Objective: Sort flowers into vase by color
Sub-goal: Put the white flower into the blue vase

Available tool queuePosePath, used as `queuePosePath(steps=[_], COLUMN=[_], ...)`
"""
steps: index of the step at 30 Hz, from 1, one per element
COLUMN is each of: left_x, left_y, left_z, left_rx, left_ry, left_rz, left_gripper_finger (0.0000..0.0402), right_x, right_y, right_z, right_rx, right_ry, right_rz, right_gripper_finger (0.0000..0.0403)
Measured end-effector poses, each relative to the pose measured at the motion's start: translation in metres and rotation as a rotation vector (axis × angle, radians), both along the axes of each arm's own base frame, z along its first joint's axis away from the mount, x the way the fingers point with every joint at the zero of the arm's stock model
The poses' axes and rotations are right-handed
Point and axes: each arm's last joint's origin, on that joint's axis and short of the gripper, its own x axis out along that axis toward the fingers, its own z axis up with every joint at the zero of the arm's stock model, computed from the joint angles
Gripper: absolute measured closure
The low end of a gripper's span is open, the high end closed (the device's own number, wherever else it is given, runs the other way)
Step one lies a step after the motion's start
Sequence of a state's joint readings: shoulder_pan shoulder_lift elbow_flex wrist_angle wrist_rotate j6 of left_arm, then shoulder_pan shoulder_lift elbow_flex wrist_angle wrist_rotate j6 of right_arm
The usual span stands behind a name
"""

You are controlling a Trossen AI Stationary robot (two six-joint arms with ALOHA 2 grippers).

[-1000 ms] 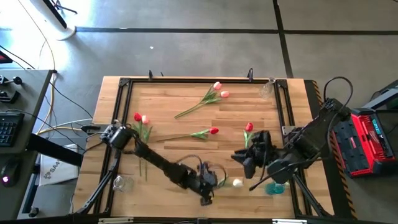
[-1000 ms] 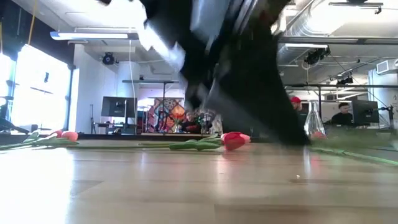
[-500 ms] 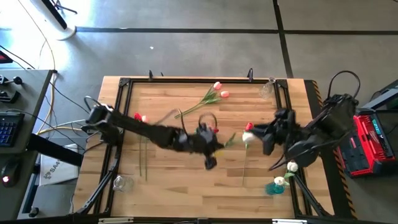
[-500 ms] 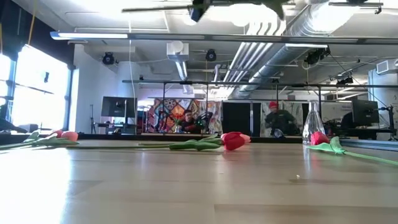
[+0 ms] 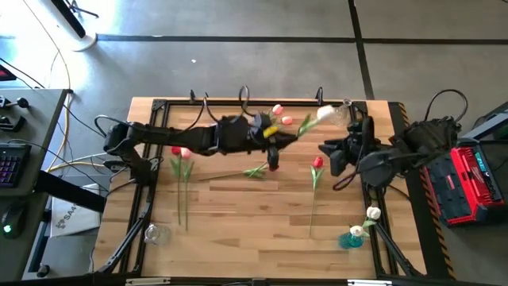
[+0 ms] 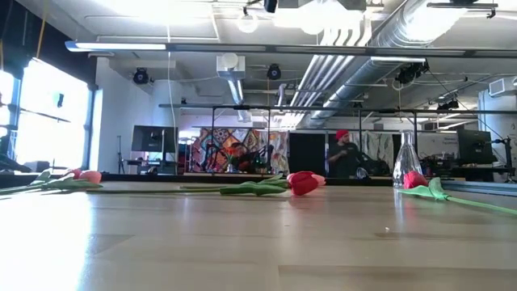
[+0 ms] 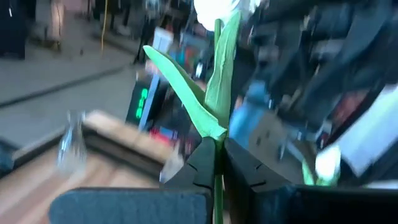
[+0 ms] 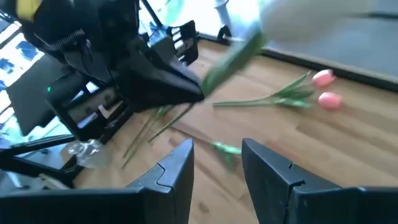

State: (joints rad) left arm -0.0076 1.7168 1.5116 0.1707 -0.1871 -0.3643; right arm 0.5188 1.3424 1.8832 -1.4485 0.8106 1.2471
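Observation:
My left gripper [image 5: 276,143] hangs over the far middle of the table, shut on a white tulip whose head [image 5: 325,114] points toward the far right corner; in the left wrist view the head [image 7: 214,9] and green leaves [image 7: 208,99] stand above the fingers. My right gripper [image 5: 329,155] is open and empty just right of it, its fingers [image 8: 180,168] apart. Two pink tulips [image 5: 282,116], red tulips [image 5: 272,167] [image 5: 317,163] and a red-pink pair [image 5: 179,151] lie flat on the wood. My left gripper pinches the white tulip's thin green stem [image 7: 217,163] between its two fingers, just below where the leaves branch off. The fingers lie across the stem. The flower is lifted clear of the table, with the head sticking out beyond the fingertips toward the right arm.
A blue vase [image 5: 350,238] with white tulips stands at the near right edge, a clear vase [image 5: 341,116] at the far right corner, and another clear vase [image 5: 156,233] near the left corner. A black frame [image 5: 238,102] rims the table. The low view shows red tulips [image 6: 303,183] [image 6: 414,179] lying flat.
My left gripper took the white tulip off the table by the near edge, lifted it clear and swung it across toward the far edge and to the right. My right gripper drew back from the near middle toward the far edge and the right.

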Motion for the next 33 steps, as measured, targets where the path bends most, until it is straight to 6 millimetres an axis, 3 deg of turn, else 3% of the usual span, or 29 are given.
queuePosePath(steps=[5, 11, 18, 27, 33], left_x=[-0.001, -0.002, -0.007, -0.010, -0.011], left_y=[0.012, 0.025, 0.040, 0.058, 0.059], left_z=[0.014, 0.021, 0.034, 0.033, 0.033], left_rx=[0.021, 0.054, 0.082, 0.093, 0.116], left_ry=[-0.145, -0.216, -0.347, -0.337, -0.333], left_rz=[-0.004, -0.099, -0.221, -0.286, -0.356], left_gripper_finger=[0.0399, 0.0399, 0.0399, 0.0399, 0.0399], right_x=[0.000, 0.018, 0.028, 0.035, 0.047], right_y=[-0.013, -0.019, -0.036, -0.045, -0.053], right_z=[0.009, 0.029, 0.033, 0.045, 0.046], right_rx=[-0.046, -0.128, -0.177, -0.256, -0.301], right_ry=[-0.051, -0.170, -0.182, -0.246, -0.249], right_rz=[-0.022, 0.111, 0.067, 0.114, 0.159], right_gripper_finger=[0.0279, 0.0279, 0.0279, 0.0279, 0.0279])
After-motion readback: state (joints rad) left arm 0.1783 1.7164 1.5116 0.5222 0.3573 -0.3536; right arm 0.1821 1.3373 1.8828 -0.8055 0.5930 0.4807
